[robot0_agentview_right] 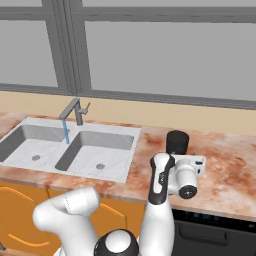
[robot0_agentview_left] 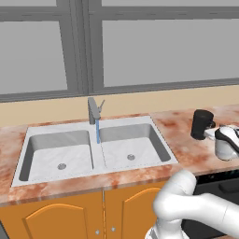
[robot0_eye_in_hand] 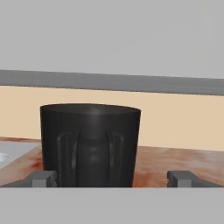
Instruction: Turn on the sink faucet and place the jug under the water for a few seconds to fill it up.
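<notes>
Close to the hand camera: gripper [robot0_eye_in_hand: 112, 178] spread fully wide, both dark tips level and pointed at the jug [robot0_eye_in_hand: 90, 144], nothing clamped between them. Black, matte, cylindrical jug, upright on the marbled reddish counter [robot0_eye_in_hand: 175, 162], loop handle turned toward the hand. Left fingertip [robot0_eye_in_hand: 43, 177] just off the jug's left flank, right fingertip [robot0_eye_in_hand: 183, 177] well clear to the right; contact not evident, though the gap on the left side is too small to judge firmly.

From the right base view: jug [robot0_agentview_right: 177, 142] on the counter [robot0_agentview_right: 225, 165] right of the sink [robot0_agentview_right: 125, 150], white hand directly in front of it, gripper [robot0_agentview_right: 186, 159] mostly hidden by the wrist housing. From the left base view: jug [robot0_agentview_left: 201, 123] near the right edge, hand touching or nearly touching its side.

Pale double-basin sink [robot0_agentview_left: 158, 135] set into the counter [robot0_agentview_left: 186, 149], a round drain in each bowl. Grey sink faucet [robot0_agentview_left: 94, 109] upright at the back rim, lever tilted up. Thin blue water [robot0_agentview_left: 98, 131] falling straight down over the divider between the bowls, well apart from the jug. Same stream [robot0_agentview_right: 66, 132] under the faucet [robot0_agentview_right: 75, 111] in the right base view.
</notes>
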